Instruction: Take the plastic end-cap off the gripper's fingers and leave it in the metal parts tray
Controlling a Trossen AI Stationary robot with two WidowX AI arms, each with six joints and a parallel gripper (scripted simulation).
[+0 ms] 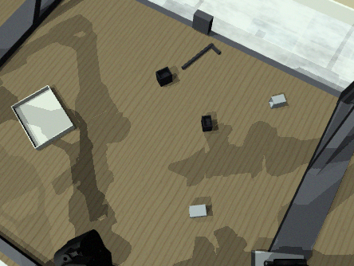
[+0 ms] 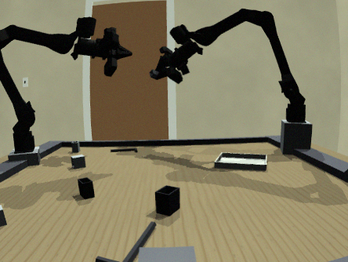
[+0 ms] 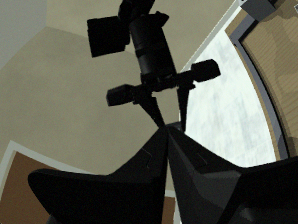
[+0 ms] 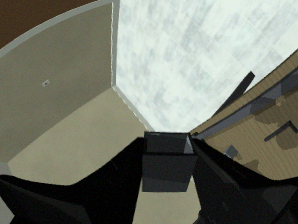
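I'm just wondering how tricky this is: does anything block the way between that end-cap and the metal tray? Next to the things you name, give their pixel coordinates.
Nothing visible does. The end-cap (image 2: 155, 74) (image 3: 174, 124) (image 4: 168, 171) is held up high, and no object stands in the air between it and the open-topped tray (image 1: 45, 118) (image 2: 241, 166).
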